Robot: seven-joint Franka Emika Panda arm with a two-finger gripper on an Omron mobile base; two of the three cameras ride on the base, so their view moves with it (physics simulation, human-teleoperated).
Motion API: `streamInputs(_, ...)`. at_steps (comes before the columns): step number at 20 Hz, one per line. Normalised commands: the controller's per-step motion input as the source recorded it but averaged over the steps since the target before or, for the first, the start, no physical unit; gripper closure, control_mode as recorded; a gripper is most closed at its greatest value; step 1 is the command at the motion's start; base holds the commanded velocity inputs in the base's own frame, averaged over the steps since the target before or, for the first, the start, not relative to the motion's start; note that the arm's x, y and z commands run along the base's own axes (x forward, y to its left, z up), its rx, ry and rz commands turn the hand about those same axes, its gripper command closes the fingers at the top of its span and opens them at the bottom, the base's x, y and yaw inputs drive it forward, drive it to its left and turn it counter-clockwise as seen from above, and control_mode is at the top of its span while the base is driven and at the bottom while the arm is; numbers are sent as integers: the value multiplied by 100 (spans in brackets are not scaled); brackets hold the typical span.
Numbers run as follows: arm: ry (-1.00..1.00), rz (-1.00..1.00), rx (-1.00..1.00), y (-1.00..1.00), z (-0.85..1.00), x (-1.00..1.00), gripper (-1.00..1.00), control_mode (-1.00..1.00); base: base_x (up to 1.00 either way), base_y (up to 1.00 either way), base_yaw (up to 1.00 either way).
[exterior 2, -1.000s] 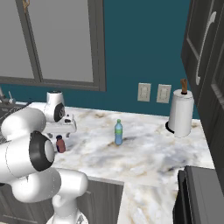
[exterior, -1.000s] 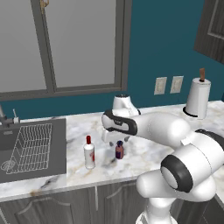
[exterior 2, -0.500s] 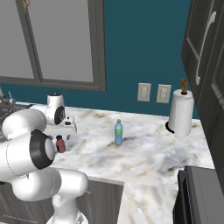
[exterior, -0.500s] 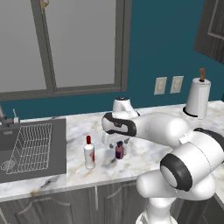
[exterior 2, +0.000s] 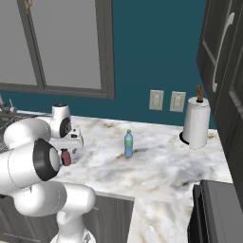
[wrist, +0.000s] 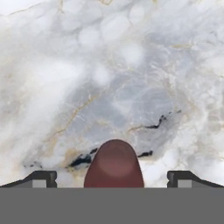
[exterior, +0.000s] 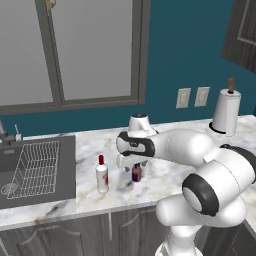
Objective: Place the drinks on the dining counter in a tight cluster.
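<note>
1. The pincer [wrist: 112, 178] points straight down at the white-grey veined marble tabletop [exterior: 165, 177], and its two dark tips stand wide apart with nothing between them pressed.
2. The short dark maroon bottle [wrist: 114, 164] stands upright directly under the pincer, midway between the two tips, and it touches neither tip. Its long axis is vertical, in line with the pincer. So I judge that the coming move is only a straight descent and then a closing on the bottle.
3. In the left base view, the same maroon bottle [exterior: 136, 173] is near the front edge of the tabletop, just under the hand.
4. The tall white bottle with red cap [exterior: 102, 174] stands upright beside it, toward the sink side, near but apart from it.
5. The pale blue-green bottle with green cap [exterior 2: 128, 143] stands upright, well apart from the other two, toward the middle of the tabletop.
6. The dark sink [exterior: 37, 167] at the end of the tabletop holds a wire rack [exterior: 35, 162]; I see nothing lying on the rack.
7. All three drinks are on this tabletop with the sink, so the task is not yet begun for any bottle.
</note>
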Motion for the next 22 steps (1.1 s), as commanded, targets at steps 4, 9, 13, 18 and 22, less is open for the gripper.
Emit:
streamInputs(4,0,0,0,0,-3,0,-100,-100,0,0,0)
streamInputs(9,0,0,0,0,0,0,-100,-100,0,0,0)
streamInputs(13,0,0,0,0,0,0,100,-100,0,0,0)
streamInputs(18,0,0,0,0,0,0,100,-100,0,0,0)
streamInputs(22,0,0,0,0,0,0,100,-100,0,0,0)
